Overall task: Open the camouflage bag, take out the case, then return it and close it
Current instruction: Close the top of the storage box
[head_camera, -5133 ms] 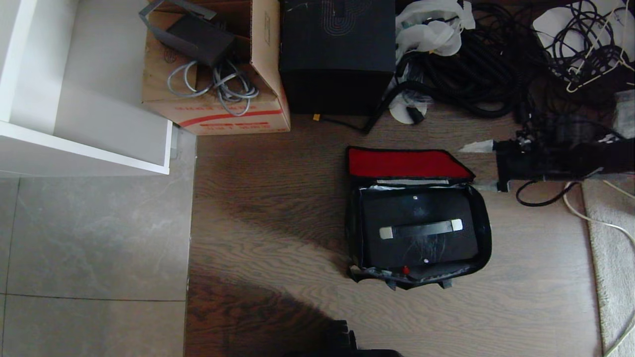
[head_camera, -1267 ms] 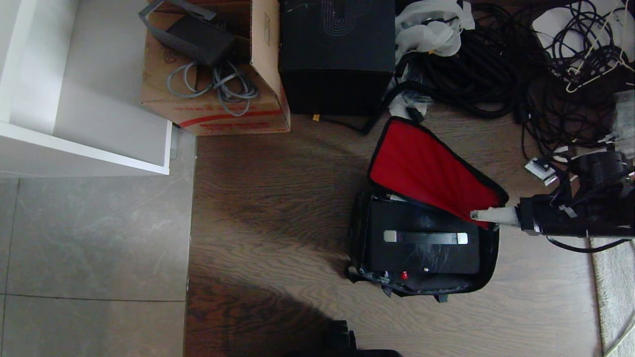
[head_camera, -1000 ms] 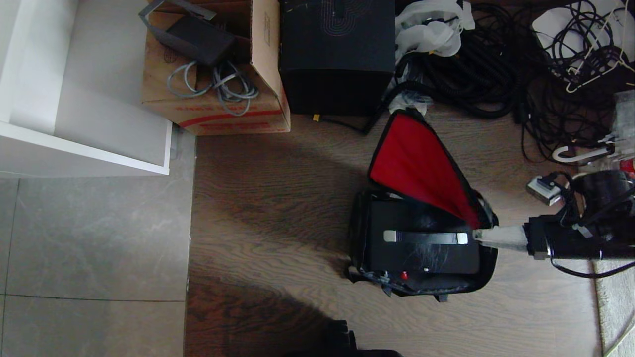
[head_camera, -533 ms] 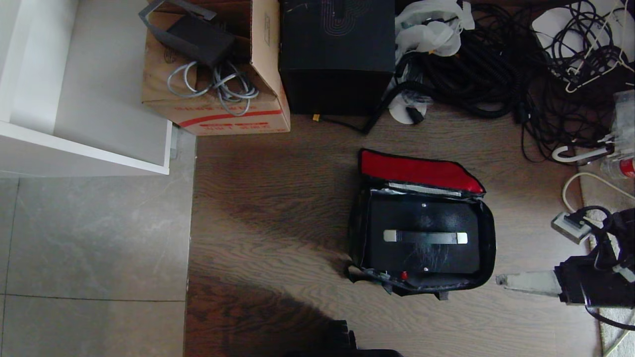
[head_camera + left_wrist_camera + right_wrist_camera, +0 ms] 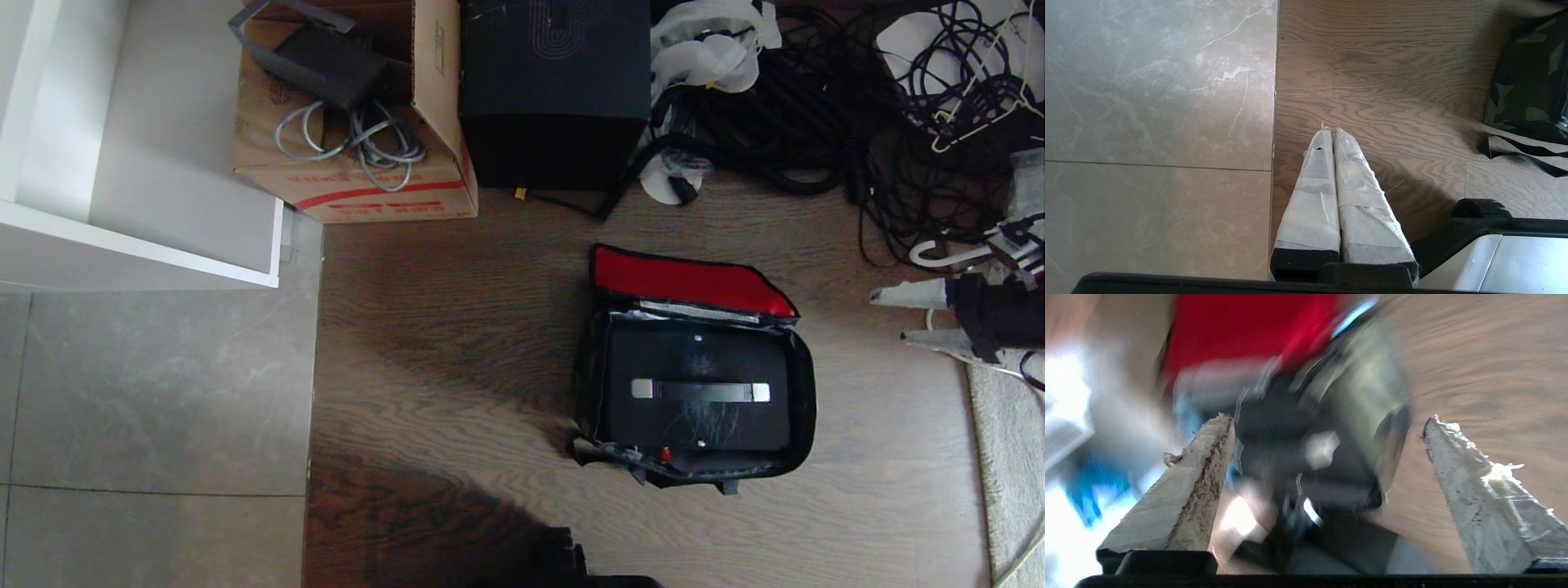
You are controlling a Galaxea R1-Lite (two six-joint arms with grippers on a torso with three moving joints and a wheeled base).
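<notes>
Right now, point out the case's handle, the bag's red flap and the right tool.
case handle [image 5: 700, 391], head view, middle of the grip.
red flap [image 5: 686, 282], head view, centre of the lining.
right tool [image 5: 898, 317], head view, between its tips.

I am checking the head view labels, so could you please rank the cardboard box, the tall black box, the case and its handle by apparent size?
1. Cardboard box and tall black box: look alike, both cut off by the frame.
2. Case.
3. Handle.

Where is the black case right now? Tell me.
In the head view, the case lies inside the open camouflage bag on the wooden floor, right of centre, below the tall black box.
</notes>
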